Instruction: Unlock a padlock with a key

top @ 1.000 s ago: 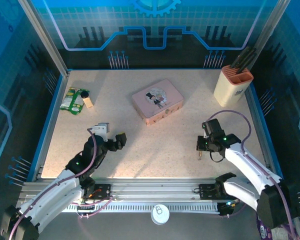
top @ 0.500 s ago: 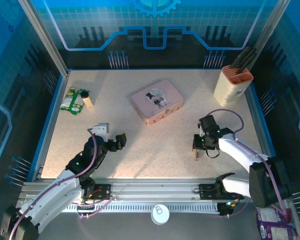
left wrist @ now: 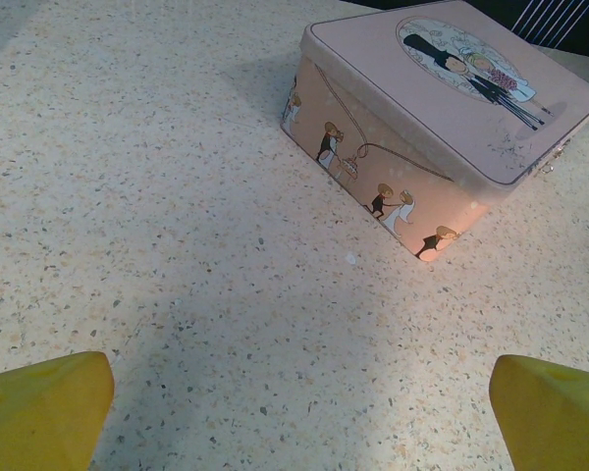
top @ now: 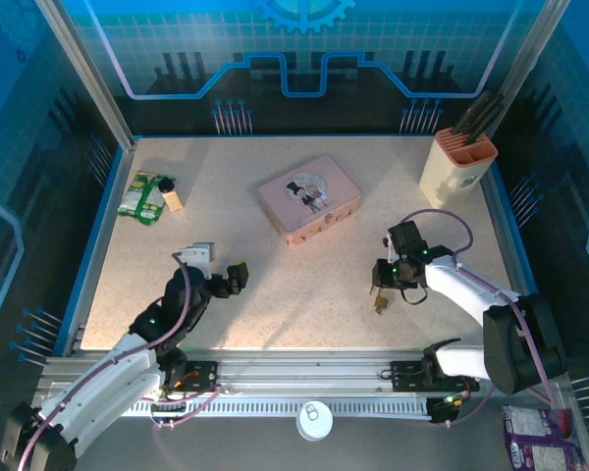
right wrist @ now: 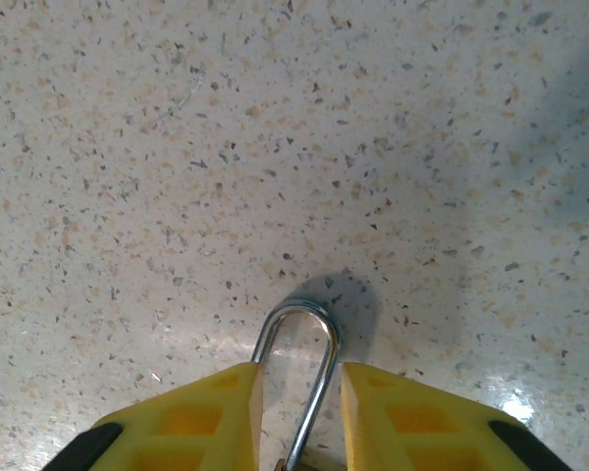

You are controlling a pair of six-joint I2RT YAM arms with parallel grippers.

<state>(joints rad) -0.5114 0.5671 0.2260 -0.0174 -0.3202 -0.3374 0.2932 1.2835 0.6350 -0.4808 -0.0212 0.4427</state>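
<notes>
Nearest to us, a white round cap [top: 314,420] sits on the metal rail in front of the table [top: 294,304]. Just past the rail on the left, the left gripper [top: 234,278] hangs over bare tabletop. In its wrist view its yellow fingertips [left wrist: 41,412] sit in the two lower corners, the jaws spread wide with nothing between them.

On the right, at about the same depth, the right gripper [top: 381,291] points down at the near right part of the table. The padlock [top: 381,307] is there, right at its tips, and from above we see it as a small brass spot. In the right wrist view its silver loop [right wrist: 299,308] stands up between the yellow fingers [right wrist: 191,422]. The jaws are drawn narrow, but opening around the loop. The brass body is hidden below the edge of that view.

Farther back, near the middle of the table, lies a pink tin [top: 309,199] with its lid on. The left wrist camera looks at one of its corners. At the far left we see a green packet [top: 137,197] with a small tan block [top: 173,200] just beside it. At the far right corner stands a cream holder [top: 456,167] with dark handles sticking out of its orange top.
</notes>
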